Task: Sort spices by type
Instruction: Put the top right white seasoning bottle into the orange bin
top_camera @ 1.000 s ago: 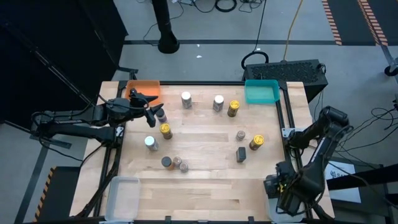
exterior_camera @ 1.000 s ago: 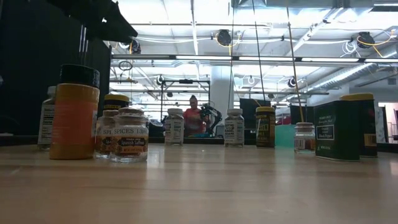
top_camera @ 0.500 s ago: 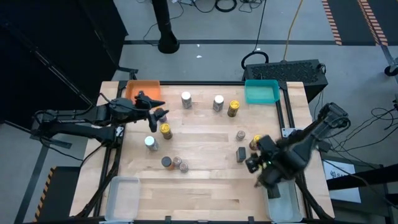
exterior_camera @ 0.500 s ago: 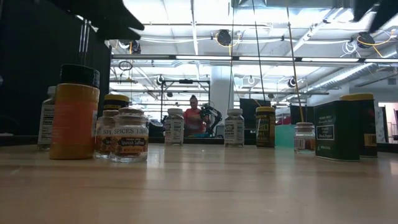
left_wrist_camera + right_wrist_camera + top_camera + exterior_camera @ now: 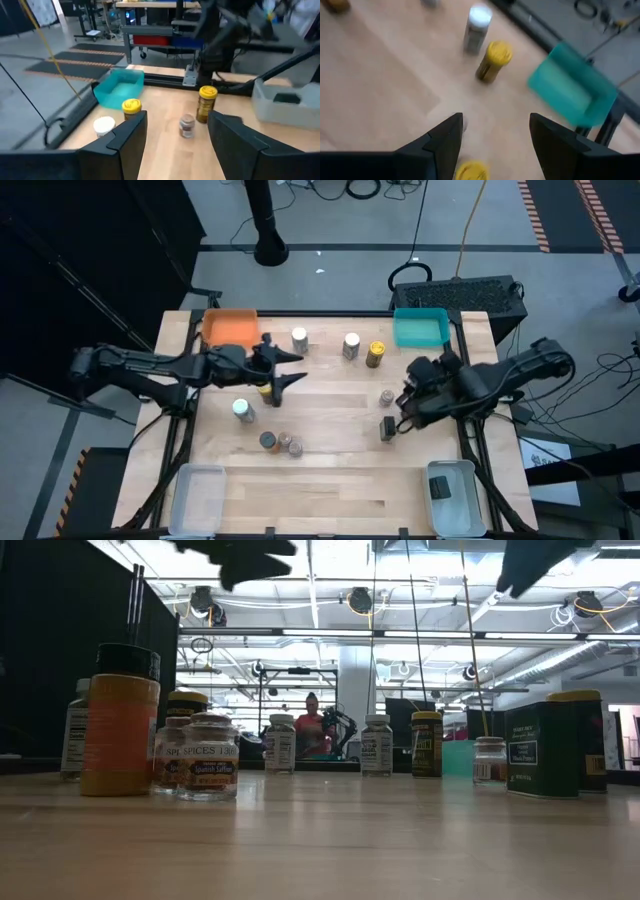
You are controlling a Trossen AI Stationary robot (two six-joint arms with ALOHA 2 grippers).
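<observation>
Spices stand scattered over the wooden table [image 5: 330, 480]: a white-topped jar [image 5: 299, 339], another white-topped jar [image 5: 351, 344] and a yellow-lidded jar [image 5: 375, 354] along the far edge by the teal tray [image 5: 420, 327], a pale-lidded jar [image 5: 241, 410] and two small brownish jars [image 5: 281, 443] on the left, a small jar [image 5: 387, 396] and a dark box-shaped tin [image 5: 388, 428] on the right. Only one is sorted yet, to judge by the spread. The left gripper [image 5: 285, 368] hovers above the table's left half, its fingers spread and empty, with a gold jar [image 5: 266, 390] close beneath it. The right gripper [image 5: 407, 398], likewise parted and holding nothing, hangs over the right-hand cluster, where a yellow jar [image 5: 492, 60] shows ahead of its fingers. Either arm should probably come straight down over one jar and close low on its body, since neighbours stand near and tip easily. An orange tray [image 5: 231, 328] and two clear trays [image 5: 198, 492] wait at the corners.
</observation>
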